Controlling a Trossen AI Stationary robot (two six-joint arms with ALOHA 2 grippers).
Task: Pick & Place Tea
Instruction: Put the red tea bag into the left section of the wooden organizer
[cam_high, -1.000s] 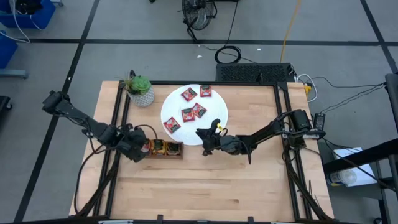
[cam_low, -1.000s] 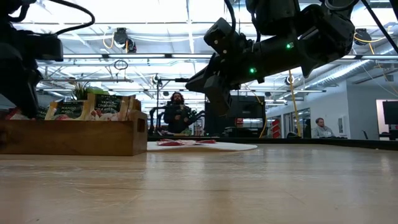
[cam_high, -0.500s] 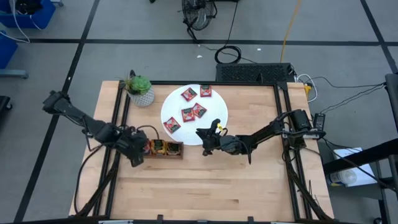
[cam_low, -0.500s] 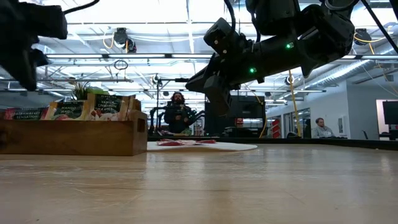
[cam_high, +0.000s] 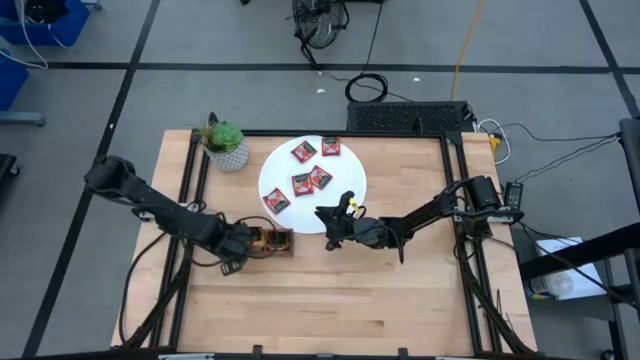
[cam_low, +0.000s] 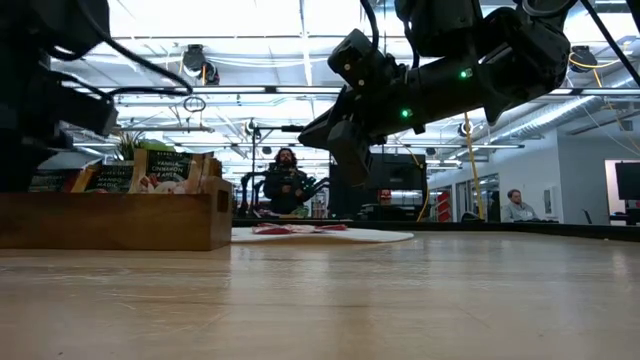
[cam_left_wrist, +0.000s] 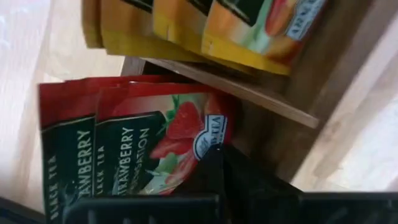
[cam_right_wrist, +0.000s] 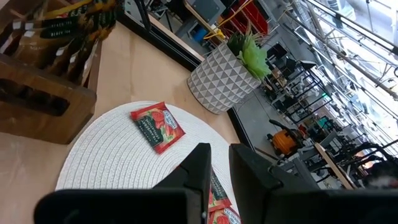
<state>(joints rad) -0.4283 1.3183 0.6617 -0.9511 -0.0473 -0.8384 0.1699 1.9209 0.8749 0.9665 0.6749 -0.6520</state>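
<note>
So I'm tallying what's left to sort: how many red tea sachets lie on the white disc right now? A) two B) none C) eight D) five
D: the high view shows five red sachets lying on the white disc, two near its far edge, two at its middle and one by its left edge.

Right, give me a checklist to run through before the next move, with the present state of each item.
1. Left gripper shut and down at the wooden tray: ok.
2. Strawberry sachets standing in their tray compartment, beside the orange-yellow sachets: ok.
3. Left gripper holding a sachet: cannot tell.
4. Red sachets left lying on the white disc to pick: ok, five show.
5. Right gripper at the disc's near edge: ok; fingers slightly apart, nothing seen between them.
6. Potted plant clear of both arms: ok.
</note>
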